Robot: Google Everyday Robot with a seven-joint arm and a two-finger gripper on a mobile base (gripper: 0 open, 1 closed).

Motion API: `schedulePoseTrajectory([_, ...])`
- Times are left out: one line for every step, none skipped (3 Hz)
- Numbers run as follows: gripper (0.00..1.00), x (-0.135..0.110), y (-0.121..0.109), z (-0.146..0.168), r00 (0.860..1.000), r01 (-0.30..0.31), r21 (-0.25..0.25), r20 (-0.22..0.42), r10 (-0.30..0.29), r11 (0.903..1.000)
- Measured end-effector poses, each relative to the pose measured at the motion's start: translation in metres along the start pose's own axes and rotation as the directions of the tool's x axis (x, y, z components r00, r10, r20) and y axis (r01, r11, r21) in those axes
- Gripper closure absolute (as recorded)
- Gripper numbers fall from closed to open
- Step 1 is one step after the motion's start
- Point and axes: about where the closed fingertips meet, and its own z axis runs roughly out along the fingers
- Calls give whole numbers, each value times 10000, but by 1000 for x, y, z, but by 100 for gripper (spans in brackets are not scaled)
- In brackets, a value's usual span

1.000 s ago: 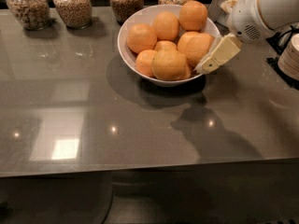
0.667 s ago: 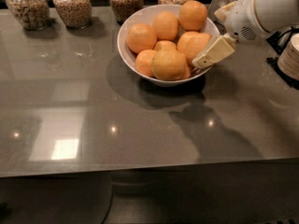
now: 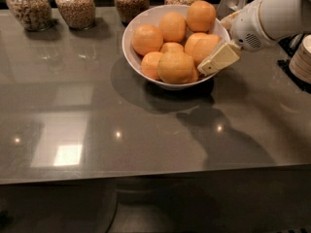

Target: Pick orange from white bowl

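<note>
The white bowl (image 3: 138, 57) stands at the back middle of the grey table and holds several oranges piled together. A large deep-orange orange (image 3: 204, 45) lies at the bowl's right side, behind a yellower large one (image 3: 176, 67) at the front. Another deep-orange one (image 3: 200, 14) sits on top at the back. My gripper (image 3: 214, 61) reaches in from the right on the white arm (image 3: 272, 18). Its cream tip lies over the bowl's right rim, right against the large orange. The far side of the gripper is hidden.
Several glass jars of grain (image 3: 75, 5) stand in a row along the table's back edge. A stack of pale dishes (image 3: 302, 57) sits at the right edge. The table's front edge (image 3: 146, 176) runs across the lower part.
My gripper has moved slightly down and to the left, closer in over the bowl's right rim. The oranges and the bowl have not moved.
</note>
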Motion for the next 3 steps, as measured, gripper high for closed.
schedulePoseTrajectory([20, 5, 0, 11, 10000, -46, -66, -84, 46, 10000])
schedulePoseTrajectory([26, 10, -2, 22, 9998, -59, -94, -163, 58, 9999])
schedulePoseTrajectory([32, 15, -3, 34, 9996, -58, -155, -279, 53, 9999])
